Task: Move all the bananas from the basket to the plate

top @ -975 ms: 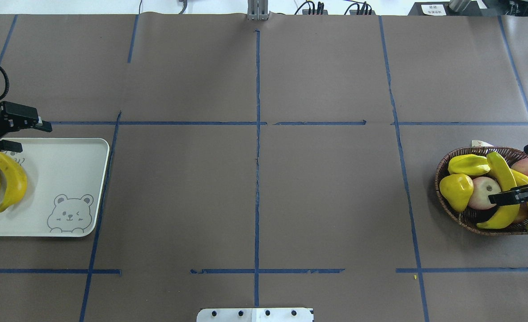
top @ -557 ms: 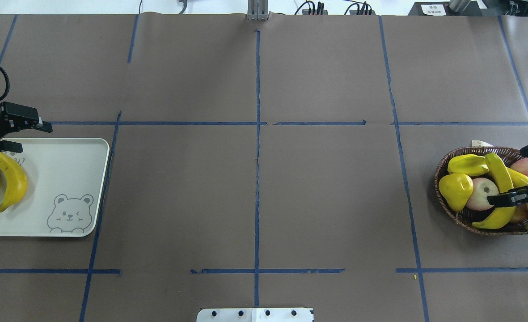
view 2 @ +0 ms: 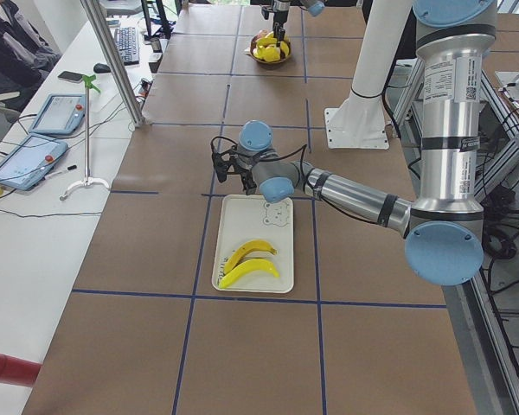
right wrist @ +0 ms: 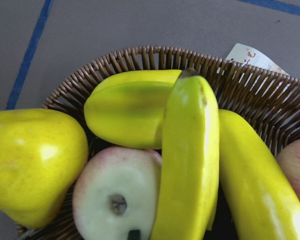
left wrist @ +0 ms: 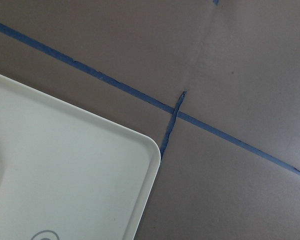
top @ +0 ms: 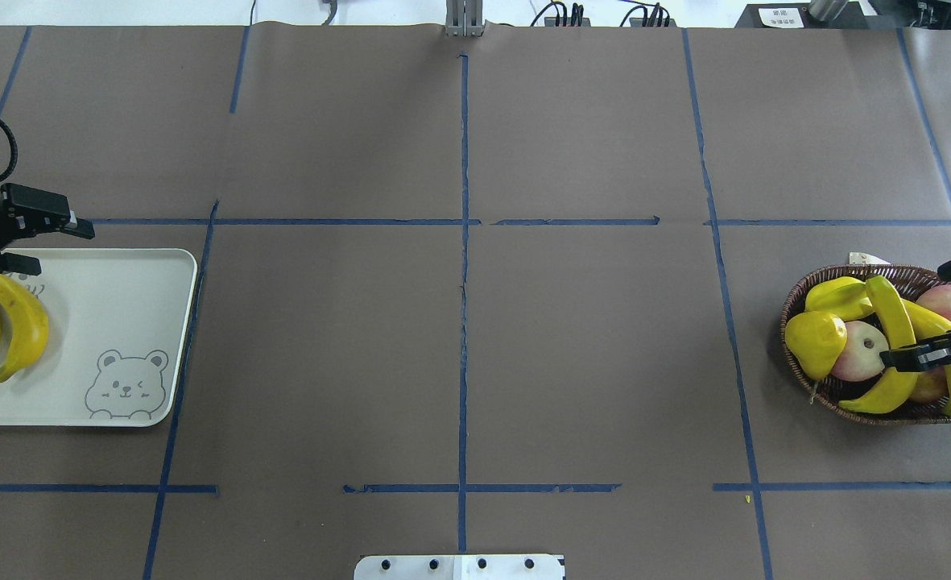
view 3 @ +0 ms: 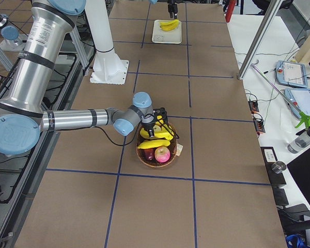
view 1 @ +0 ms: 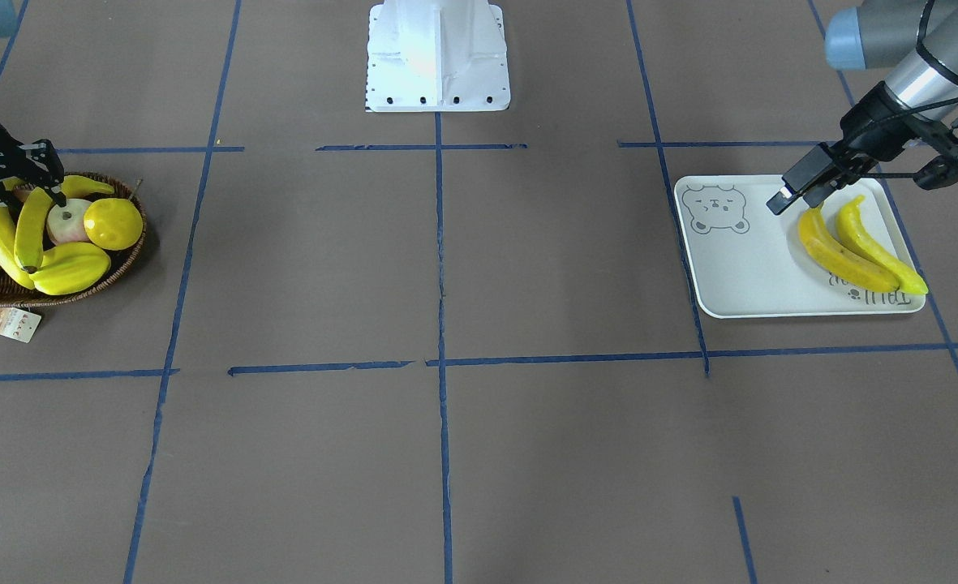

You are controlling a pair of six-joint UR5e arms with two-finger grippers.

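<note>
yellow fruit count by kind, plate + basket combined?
bananas: 4 (2 on the plate, 2 in the basket)
starfruit: 1 (basket)
pear: 1 (basket)
total: 6 yellow fruit

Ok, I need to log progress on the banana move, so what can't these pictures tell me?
Right gripper: whether it grips the banana; the overhead view cuts it at the right edge, and its wrist view shows mostly fruit.
Basket floor: piled fruit covers it in every view.
Tray lettering: in the front view, the two bananas there cover part.
Paper tag: print too small or partly hidden in every view.
</note>
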